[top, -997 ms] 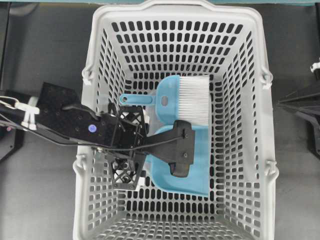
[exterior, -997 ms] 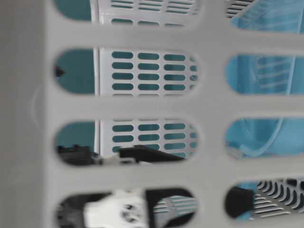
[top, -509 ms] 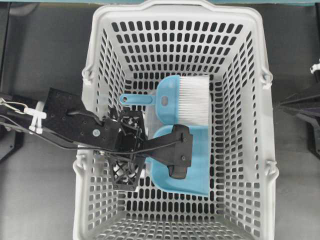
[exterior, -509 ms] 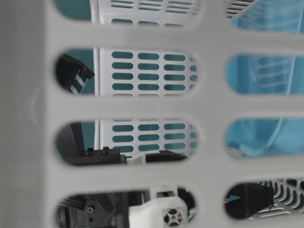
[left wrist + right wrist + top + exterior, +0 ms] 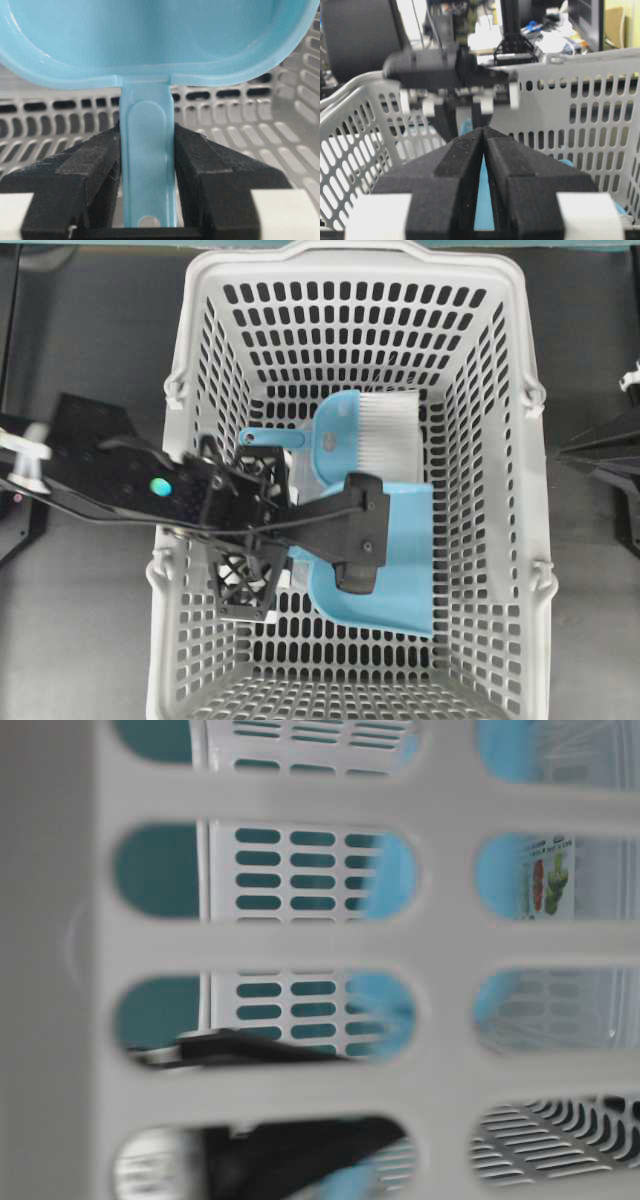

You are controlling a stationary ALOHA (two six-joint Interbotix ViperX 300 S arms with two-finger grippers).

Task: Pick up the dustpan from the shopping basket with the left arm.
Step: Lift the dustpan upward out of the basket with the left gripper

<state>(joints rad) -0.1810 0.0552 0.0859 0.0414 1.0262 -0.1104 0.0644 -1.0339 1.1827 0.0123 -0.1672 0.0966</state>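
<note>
Around it: we see a blue hand brush [image 5: 365, 440] with white bristles lying in the shopping basket [image 5: 200, 370], just behind the dustpan [image 5: 400, 570]; the brush's handle points to the left wall.
In the way: the basket's slotted walls close in on every side; the black camera block [image 5: 358, 540] on the left arm [image 5: 120, 480] covers the dustpan's left part in the overhead view.
Tabletop: a dark tabletop [image 5: 80, 350] carries the basket.
Dustpan: inside the basket, towards its front right part, tilted; whether it rests on the floor we cannot tell.
Left arm pose: it reaches in over the left rim, wrist bent downward, lattice frame inside the basket.
Left claw [image 5: 147, 165]: closed partway, both black pads [image 5: 95, 165] pressed against the thin handle of the dustpan, whose end hole shows between them.
Right claw [image 5: 484, 165]: outside the basket, pads together with only a sliver between them, holding nothing.
Writing: in the table-level view a small sticker [image 5: 548, 875] with red and green pictures shows through a slot; we cannot read its text.
</note>
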